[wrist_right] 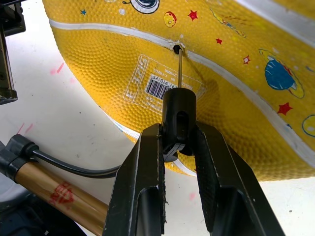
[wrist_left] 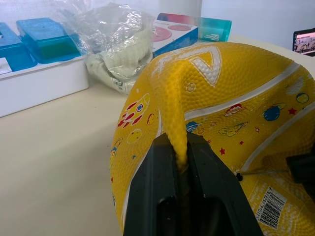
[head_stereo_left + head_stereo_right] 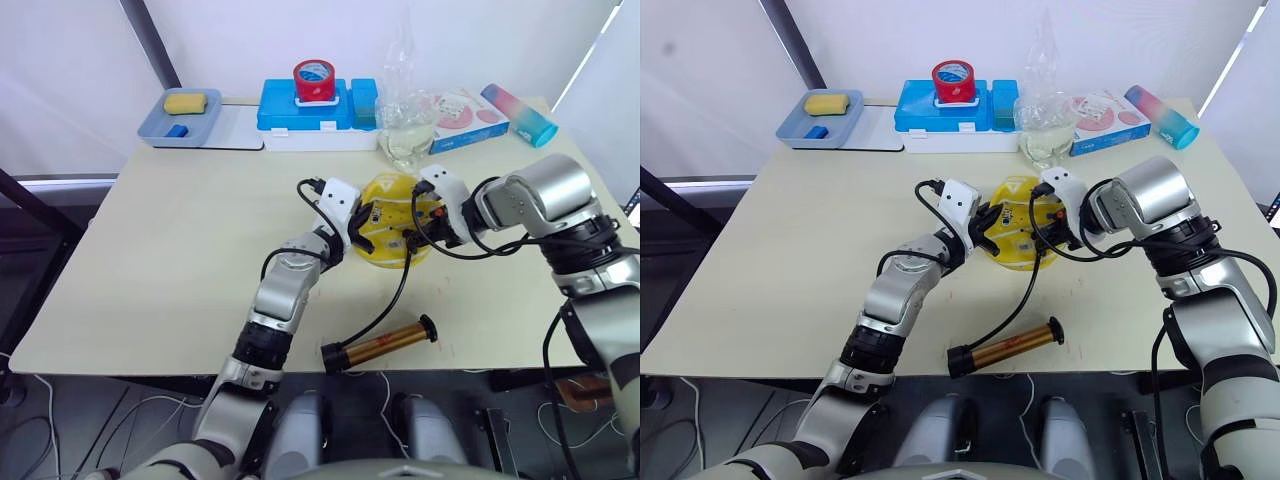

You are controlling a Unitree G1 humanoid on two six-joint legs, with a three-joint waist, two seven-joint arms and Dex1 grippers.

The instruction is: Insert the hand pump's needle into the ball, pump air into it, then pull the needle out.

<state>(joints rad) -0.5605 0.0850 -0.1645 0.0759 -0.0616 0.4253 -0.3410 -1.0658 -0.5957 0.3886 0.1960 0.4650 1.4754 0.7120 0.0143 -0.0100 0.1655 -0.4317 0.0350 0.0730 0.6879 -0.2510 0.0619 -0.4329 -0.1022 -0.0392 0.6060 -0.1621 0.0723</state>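
I see the ball (image 1: 231,98), yellow and saggy, lying on the worktop (image 3: 160,270) between my two grippers. The left gripper (image 2: 183,162) is clenched on a raised fold of the ball's skin; the fold stands up pinched between its fingers (image 2: 152,196). The right gripper (image 1: 178,147) is clamped on the small black fitting at the hose end, and the needle (image 1: 180,69) runs straight out from that fitting ahead of the fingers, its tip at the valve hole on the white seam line, just beside the barcode label (image 1: 160,83). I cannot tell how deep the tip sits in the hole. The hand pump (image 3: 385,344) lies flat on the worktop, nearer to me than both grippers, near the front edge, with no gripper on it. Its black hose (image 3: 398,292) curves up from the pump to the right gripper.
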